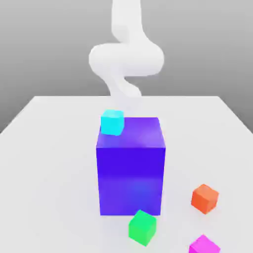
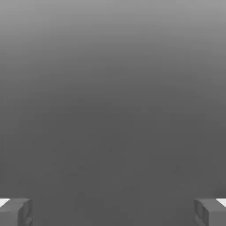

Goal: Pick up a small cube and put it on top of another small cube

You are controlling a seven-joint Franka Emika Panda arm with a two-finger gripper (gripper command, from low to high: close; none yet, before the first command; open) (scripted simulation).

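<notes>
Several small cubes lie on the white table (image 1: 49, 148). A cyan cube (image 1: 112, 122) sits on the far upper corner of a large blue block (image 1: 131, 168), on the exterior view's left. A green cube (image 1: 143, 227) rests in front of the block. An orange cube (image 1: 204, 198) and a magenta cube (image 1: 203, 245) lie toward the exterior view's right. The white arm (image 1: 126, 57) rises behind the blue block. In the hand view my gripper (image 2: 113, 212) is open, its two grey fingertips (image 2: 15, 211) far apart with nothing between them, facing plain grey background.
The large blue block stands tall in the table's middle, between the arm and the near cubes. Bare table surface stretches on the exterior view's left and at the far right.
</notes>
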